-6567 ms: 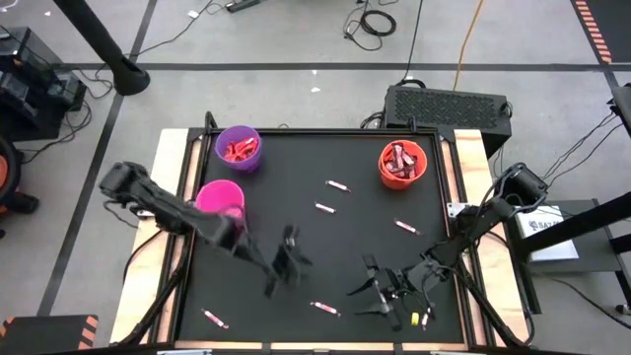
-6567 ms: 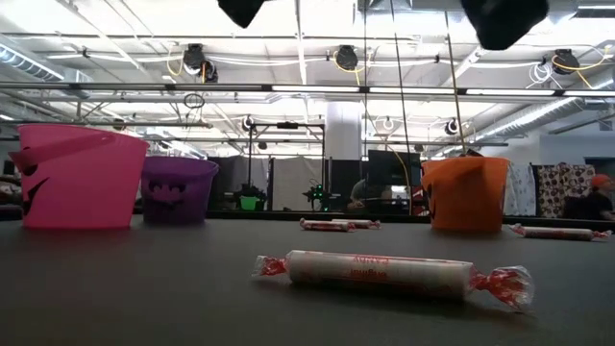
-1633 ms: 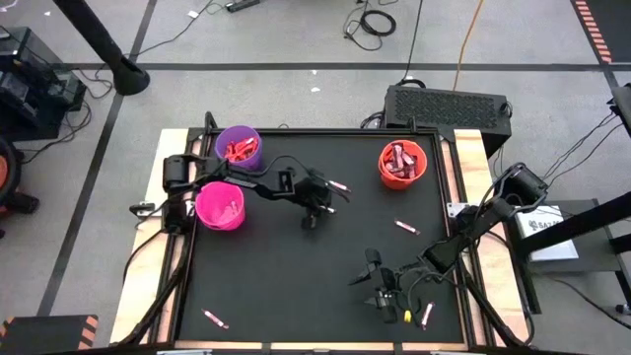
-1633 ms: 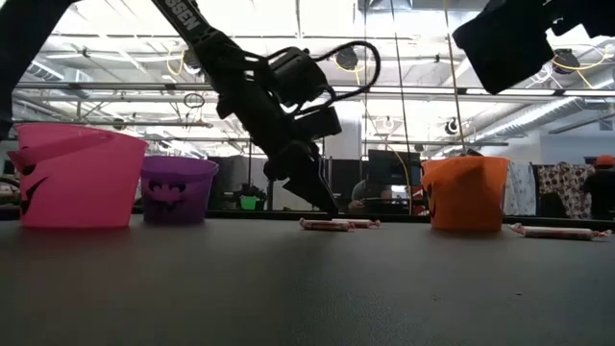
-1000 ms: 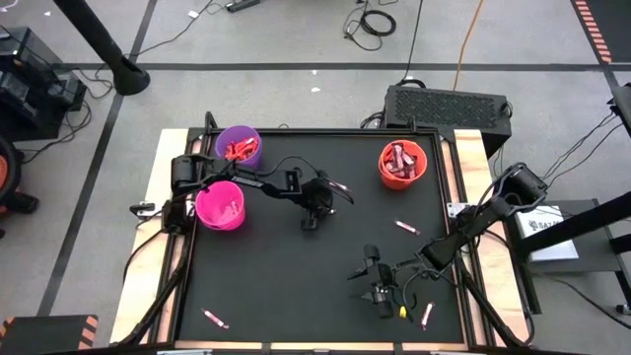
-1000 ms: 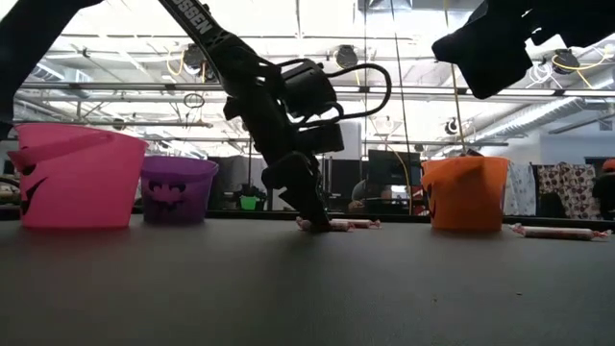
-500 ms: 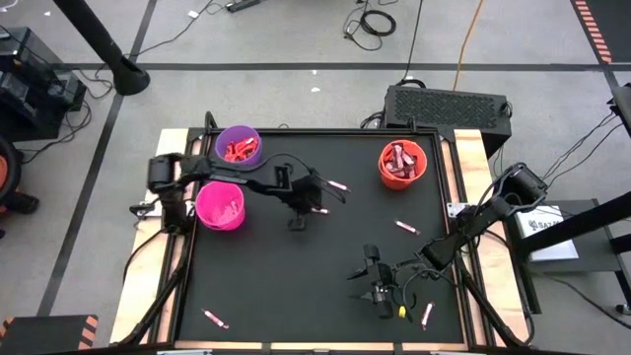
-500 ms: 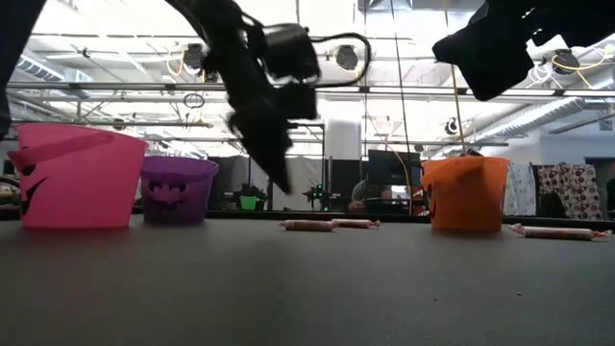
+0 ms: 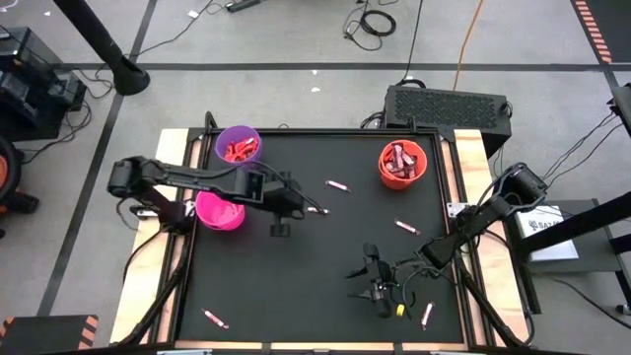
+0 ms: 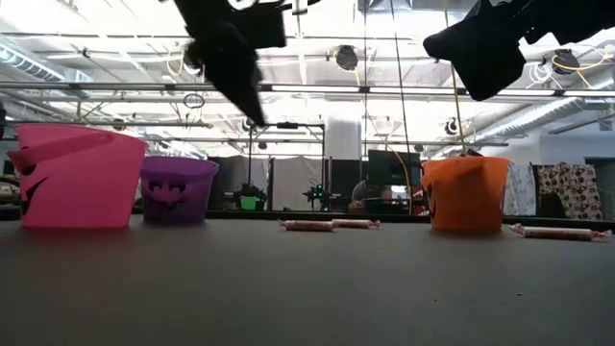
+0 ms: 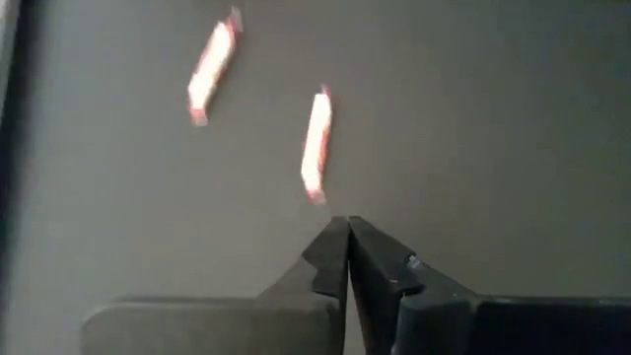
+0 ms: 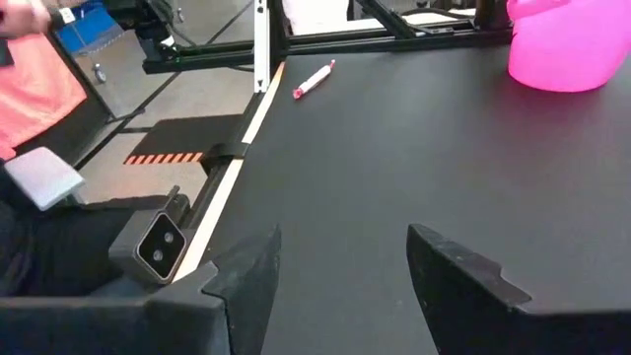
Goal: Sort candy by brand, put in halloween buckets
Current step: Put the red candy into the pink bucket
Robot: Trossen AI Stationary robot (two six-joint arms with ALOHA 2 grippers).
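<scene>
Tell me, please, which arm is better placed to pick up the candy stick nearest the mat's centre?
Left. The left end effector, shut and empty, hangs just short of that candy stick, directly ahead of its fingertips. The right end effector is open but sits near the mat's front edge, farther off.

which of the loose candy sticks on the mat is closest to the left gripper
The stick lying just beside the left gripper, toward the mat's middle. The other sticks lie farther off, near the orange bucket and along the near edge.

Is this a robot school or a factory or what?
Probably a robotics lab: a black work table with dark robot arms, cables across the grey floor, and a big open room with ceiling lights.
</scene>
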